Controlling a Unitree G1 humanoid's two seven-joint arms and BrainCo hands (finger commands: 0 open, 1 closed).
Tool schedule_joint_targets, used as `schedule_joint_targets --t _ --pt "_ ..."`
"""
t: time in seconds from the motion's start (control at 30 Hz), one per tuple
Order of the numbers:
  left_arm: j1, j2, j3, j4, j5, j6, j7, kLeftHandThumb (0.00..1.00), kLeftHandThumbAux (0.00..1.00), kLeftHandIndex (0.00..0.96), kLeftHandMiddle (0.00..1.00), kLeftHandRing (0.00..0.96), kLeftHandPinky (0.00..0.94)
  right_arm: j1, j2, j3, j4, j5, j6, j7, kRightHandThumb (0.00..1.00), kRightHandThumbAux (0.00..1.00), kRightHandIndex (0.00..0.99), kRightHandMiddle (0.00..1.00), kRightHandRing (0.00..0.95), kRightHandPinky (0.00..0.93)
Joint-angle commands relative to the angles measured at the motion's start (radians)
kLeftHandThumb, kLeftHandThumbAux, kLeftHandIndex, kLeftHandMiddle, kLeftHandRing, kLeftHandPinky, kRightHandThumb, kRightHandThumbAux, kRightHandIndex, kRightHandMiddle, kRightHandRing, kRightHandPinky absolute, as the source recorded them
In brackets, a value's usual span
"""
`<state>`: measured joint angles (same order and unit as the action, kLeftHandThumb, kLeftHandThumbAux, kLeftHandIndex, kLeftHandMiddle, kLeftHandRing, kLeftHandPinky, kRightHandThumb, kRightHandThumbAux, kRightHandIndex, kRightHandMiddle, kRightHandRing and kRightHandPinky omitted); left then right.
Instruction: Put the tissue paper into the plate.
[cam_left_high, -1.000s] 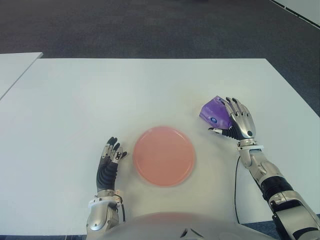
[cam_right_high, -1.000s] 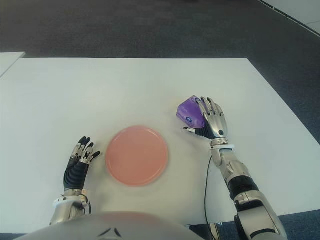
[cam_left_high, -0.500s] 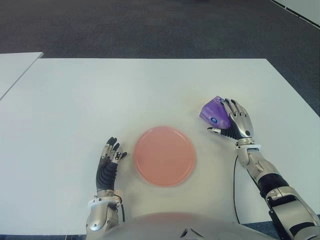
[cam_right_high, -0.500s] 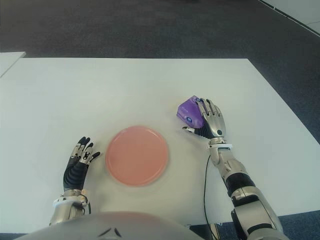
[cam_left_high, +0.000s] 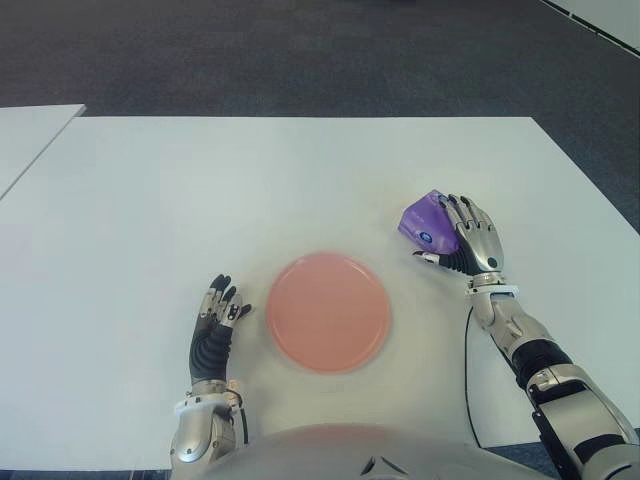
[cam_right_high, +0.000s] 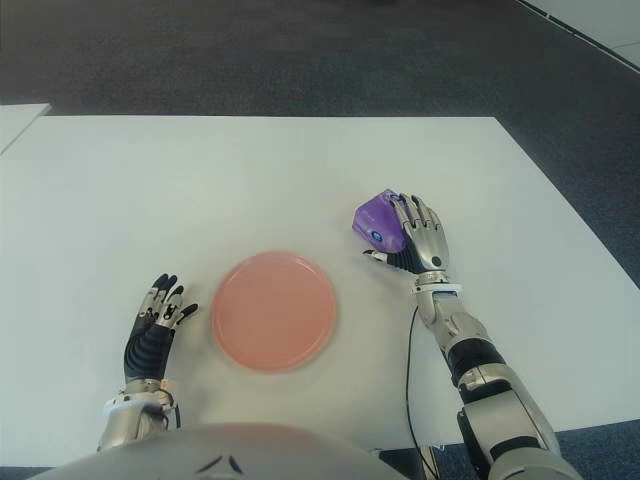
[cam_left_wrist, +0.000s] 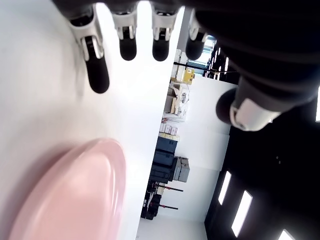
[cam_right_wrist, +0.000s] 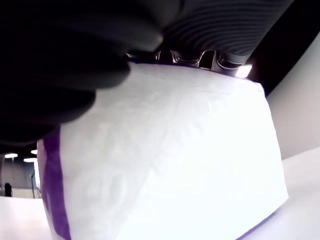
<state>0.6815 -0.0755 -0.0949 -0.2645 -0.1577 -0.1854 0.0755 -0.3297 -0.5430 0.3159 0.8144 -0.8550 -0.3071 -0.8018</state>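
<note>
Left hand (cam_left_high: 213, 330): nearest the robot, just left of the plate; fingers straight and slightly spread, holding nothing. The left wrist view shows the fingertips (cam_left_wrist: 97, 75) over bare table with the plate's rim close by. Idle.

Plate (cam_left_high: 328, 312): round, pink, empty, flat on the table (cam_left_high: 200, 200) in front of the robot's body, between the two hands. Nothing lies in it.

Right hand (cam_left_high: 470, 240): farther out and right of the plate, laid over the pack's right side. Its fingers drape across the pack's top, the thumb sits on the near side. The right wrist view shows dark fingers pressed against the wrap; whether the hold is firm I cannot tell.

Tissue pack (cam_left_high: 428, 222): purple and white soft pack, on the table under the right hand, apart from the plate and up-right of it. It looks not yet lifted.

Progress: early. Reach appears done, state of the grasp unclear. Plate empty.

Left to do: make sure of the hold on the pack, lift, carry left and toward the robot over the plate, set down, let go.
</note>
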Motion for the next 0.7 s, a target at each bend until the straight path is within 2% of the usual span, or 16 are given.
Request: schedule_joint_targets --t 0.03,0.4,0.5,0.7 --pt "0.008 -0.016 0.002 0.018 -0.005 0.01 -0.007 0.044 0.529 0.0 0.0 0.0 0.007 -0.008 0.012 0.015 0.018 0.013 0.0 -0.005 0.183 0.405 0.0 0.0 0.0 0.0" --pt "0.013 -0.008 0.005 0.013 -0.003 0.002 -0.017 0.045 0.526 0.0 0.0 0.0 0.0 -0.02 0.023 0.037 0.076 0.02 -0.007 0.002 0.196 0.42 0.0 0.0 0.0 0.0" --pt "0.013 -0.008 0.007 0.013 -0.006 0.003 -0.018 0.045 0.525 0.0 0.0 0.0 0.002 -0.032 0.037 0.055 0.144 0.024 -0.013 0.021 0.214 0.413 0.0 0.0 0.0 0.0" --pt "0.009 -0.014 0.007 0.016 -0.014 0.0 -0.02 0.042 0.529 0.0 0.0 0.0 0.003 -0.057 0.038 0.082 0.206 0.042 -0.028 0.084 0.239 0.4 0.0 0.004 0.0 0.0"
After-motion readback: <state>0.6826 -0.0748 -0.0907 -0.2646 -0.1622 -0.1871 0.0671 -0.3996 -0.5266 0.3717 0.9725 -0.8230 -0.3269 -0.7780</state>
